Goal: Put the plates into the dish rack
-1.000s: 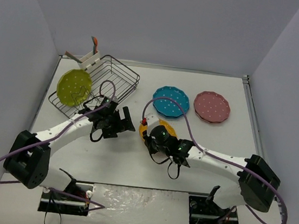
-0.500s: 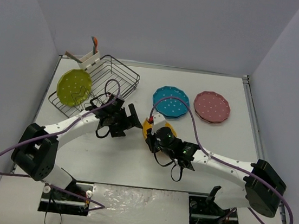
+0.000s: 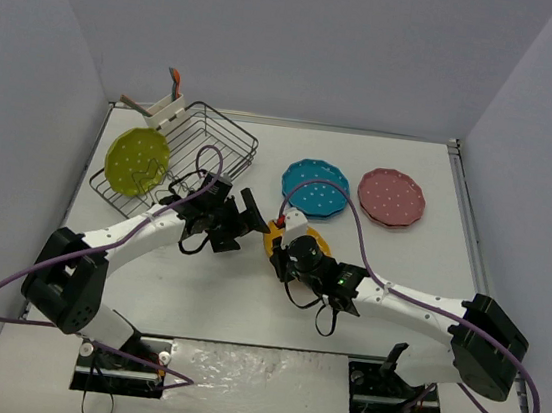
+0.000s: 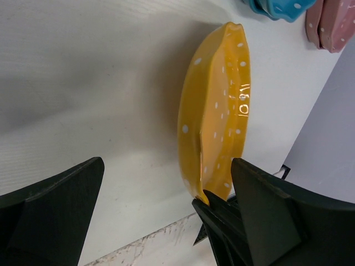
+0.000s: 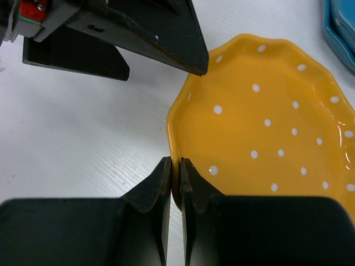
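Note:
An orange-yellow dotted plate [image 3: 310, 239] is lifted on edge near the table's middle. My right gripper [image 3: 285, 251] is shut on its rim; in the right wrist view the two fingers [image 5: 175, 166] pinch the plate's edge [image 5: 266, 133]. My left gripper [image 3: 254, 216] is open right beside the plate. In the left wrist view the plate [image 4: 219, 111] stands edge-on between the open fingers [image 4: 166, 163], close to the right finger. A yellow-green plate [image 3: 138, 157] stands in the dish rack [image 3: 226, 140]. A teal plate [image 3: 316, 186] and a pink plate [image 3: 391, 197] lie flat behind.
A white utensil caddy [image 3: 162, 110] sits at the rack's far left corner. The teal plate [image 4: 272, 8] and pink plate [image 4: 327, 25] show at the top right of the left wrist view. Grey walls close in three sides.
My left gripper has moved right from the rack up to the orange-yellow plate, fingers open. My right gripper has stayed nearly in place with the plate in it.

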Robot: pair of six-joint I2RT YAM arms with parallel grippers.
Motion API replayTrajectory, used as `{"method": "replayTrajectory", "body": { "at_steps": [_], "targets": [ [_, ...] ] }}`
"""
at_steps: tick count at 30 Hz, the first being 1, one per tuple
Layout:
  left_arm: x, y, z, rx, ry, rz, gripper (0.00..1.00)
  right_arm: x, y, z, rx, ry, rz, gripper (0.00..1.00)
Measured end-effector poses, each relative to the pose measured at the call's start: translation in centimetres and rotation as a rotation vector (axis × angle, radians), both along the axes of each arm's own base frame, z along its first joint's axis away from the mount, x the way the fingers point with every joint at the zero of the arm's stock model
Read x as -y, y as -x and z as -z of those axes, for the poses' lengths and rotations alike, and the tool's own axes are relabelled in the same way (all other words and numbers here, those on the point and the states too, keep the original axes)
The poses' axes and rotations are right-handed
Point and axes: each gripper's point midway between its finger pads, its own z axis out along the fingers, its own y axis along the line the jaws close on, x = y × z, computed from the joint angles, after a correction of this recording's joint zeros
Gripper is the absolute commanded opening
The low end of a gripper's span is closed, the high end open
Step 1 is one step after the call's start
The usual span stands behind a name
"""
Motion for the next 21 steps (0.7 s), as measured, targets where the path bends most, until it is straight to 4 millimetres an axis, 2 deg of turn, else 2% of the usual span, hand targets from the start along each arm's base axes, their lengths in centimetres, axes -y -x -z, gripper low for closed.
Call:
{"method": "replayTrajectory", "body": {
  "at_steps": [7, 11, 14, 21],
  "targets": [
    [0.3, 0.3, -2.2, 0.055, 0.029, 0.014, 0.97, -0.2, -0.1, -0.1, 0.001, -0.019, 0.003, 0.0],
    [0.6, 0.2, -2.5, 0.058, 0.049, 0.007, 0.97, -0.3, -0.2, -0.3, 0.002, -0.033, 0.007, 0.0],
    [1.3, -0.2, -2.2, 0.041, 0.078, -0.001, 0.97, -0.4, -0.3, -0.4, 0.005, -0.04, 0.008, 0.0],
    [4.2, -0.5, 0.2, -0.062, 0.115, 0.016, 0.95, -0.3, -0.2, -0.8, 0.013, -0.069, 0.014, 0.0]
  ]
}}
